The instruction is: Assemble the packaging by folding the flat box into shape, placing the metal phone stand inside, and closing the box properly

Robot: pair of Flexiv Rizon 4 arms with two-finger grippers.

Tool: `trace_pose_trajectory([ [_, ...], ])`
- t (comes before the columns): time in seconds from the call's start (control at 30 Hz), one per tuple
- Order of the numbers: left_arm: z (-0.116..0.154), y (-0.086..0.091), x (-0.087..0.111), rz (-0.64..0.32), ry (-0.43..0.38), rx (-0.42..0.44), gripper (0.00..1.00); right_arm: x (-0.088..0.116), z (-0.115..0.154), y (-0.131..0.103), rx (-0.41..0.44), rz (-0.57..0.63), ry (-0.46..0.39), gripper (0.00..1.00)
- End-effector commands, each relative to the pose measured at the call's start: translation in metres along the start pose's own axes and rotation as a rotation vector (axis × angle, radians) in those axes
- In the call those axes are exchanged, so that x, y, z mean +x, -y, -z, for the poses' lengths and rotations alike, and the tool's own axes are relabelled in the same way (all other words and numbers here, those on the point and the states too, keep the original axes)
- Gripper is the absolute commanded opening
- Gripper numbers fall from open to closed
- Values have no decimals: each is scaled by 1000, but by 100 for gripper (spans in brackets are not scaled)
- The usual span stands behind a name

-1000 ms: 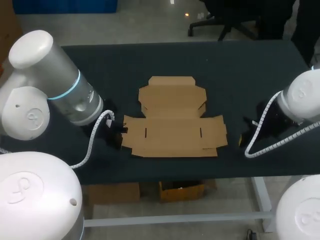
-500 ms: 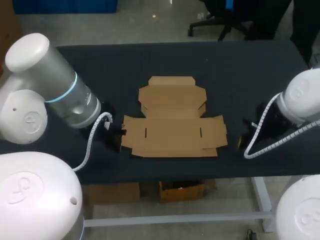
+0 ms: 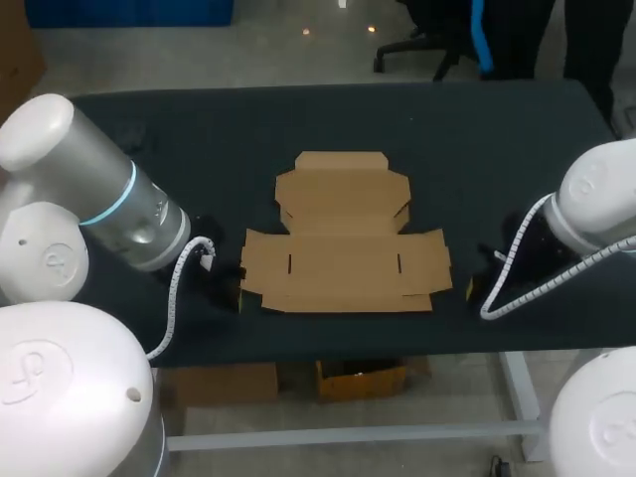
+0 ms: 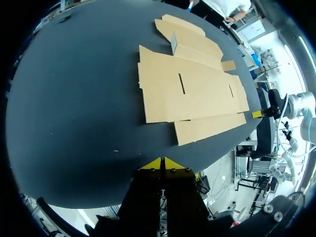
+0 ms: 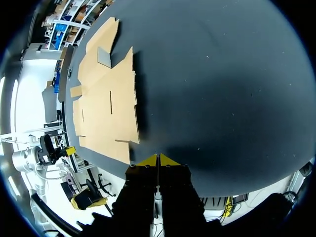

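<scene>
The flat brown cardboard box (image 3: 343, 238) lies unfolded in the middle of the dark table, seen also in the left wrist view (image 4: 190, 89) and the right wrist view (image 5: 106, 106). My left gripper (image 3: 229, 274) sits low at the box's left edge, shut and holding nothing, its yellow tips pressed together (image 4: 161, 163). My right gripper (image 3: 474, 285) sits just off the box's right edge, likewise shut and holding nothing (image 5: 157, 159). No metal phone stand shows in any view.
The dark table (image 3: 199, 129) has bare surface behind the box and on both sides. Its front edge runs close to both grippers. One small flap (image 4: 174, 43) on the far panel stands slightly raised.
My left arm's elbow has swung left and a little down, while its gripper stays by the box's left edge. The right arm has shifted only slightly. The box has not moved.
</scene>
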State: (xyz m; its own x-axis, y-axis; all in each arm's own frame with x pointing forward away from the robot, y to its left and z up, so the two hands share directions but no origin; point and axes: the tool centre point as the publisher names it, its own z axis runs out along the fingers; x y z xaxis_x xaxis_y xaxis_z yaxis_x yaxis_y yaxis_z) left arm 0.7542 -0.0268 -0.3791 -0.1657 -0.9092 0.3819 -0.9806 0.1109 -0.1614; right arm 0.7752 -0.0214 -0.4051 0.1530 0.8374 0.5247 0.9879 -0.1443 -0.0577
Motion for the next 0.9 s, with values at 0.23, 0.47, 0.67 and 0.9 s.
trace_pose_trajectory([
  [0.23,-19,11,8,18,25,-2,0,2,-6,-1,15,8,-20,0],
  [0.47,-27,13,9,18,32,-14,0,3,-13,2,26,11,-21,0],
  [0.67,-29,14,8,22,34,-15,0,5,-19,1,36,15,-18,0],
  [0.9,-30,14,7,26,29,-14,0,9,-24,1,46,25,-26,0],
])
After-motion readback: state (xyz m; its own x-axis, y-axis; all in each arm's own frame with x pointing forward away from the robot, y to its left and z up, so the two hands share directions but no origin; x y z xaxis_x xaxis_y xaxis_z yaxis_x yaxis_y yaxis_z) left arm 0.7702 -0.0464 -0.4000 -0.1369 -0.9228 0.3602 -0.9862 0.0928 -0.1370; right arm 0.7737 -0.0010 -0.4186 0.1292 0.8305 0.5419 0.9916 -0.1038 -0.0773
